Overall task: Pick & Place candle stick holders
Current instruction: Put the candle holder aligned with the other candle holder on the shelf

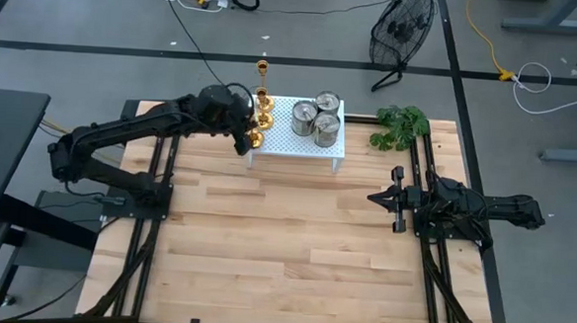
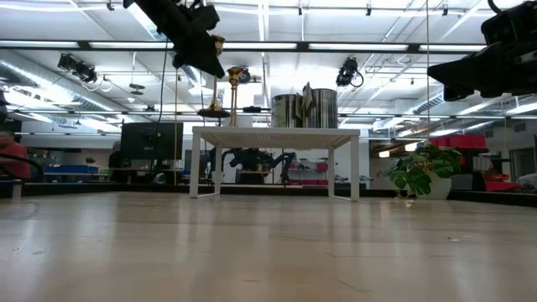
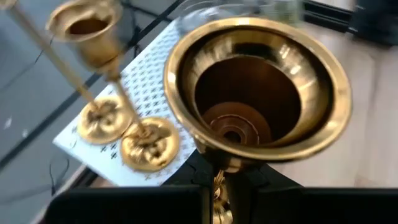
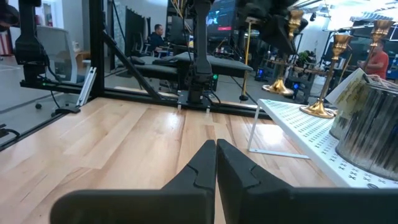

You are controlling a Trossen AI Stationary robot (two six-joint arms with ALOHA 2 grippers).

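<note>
My left gripper point(image 1: 242, 139) is at the left end of the white perforated rack point(image 1: 299, 142), shut on a gold candle stick holder point(image 3: 258, 87) whose cup faces the wrist camera. Two more gold holders point(image 3: 102, 121) point(image 3: 149, 143) stand on their round bases at the rack's left end. Three squat silver cans point(image 1: 316, 116) stand close together on the rack's right half. My right gripper point(image 1: 376, 198) hangs shut and bare over the table's right side, pointing toward the left edge. My left gripper pinches the gold holder's slim stem point(image 3: 219, 180) just below the cup, between its two fingers. The holder is tilted, its cup turned back toward the wrist, and its base is hidden behind the cup. In the low view it point(image 2: 217, 42) hangs above the rack's top.
A green leafy plant point(image 1: 399, 126) sits at the far right of the table, just right of the rack. The rack stands on thin white legs point(image 2: 205, 164) near the far edge. Bare wood point(image 1: 284, 250) spreads across the middle and near part of the table.
</note>
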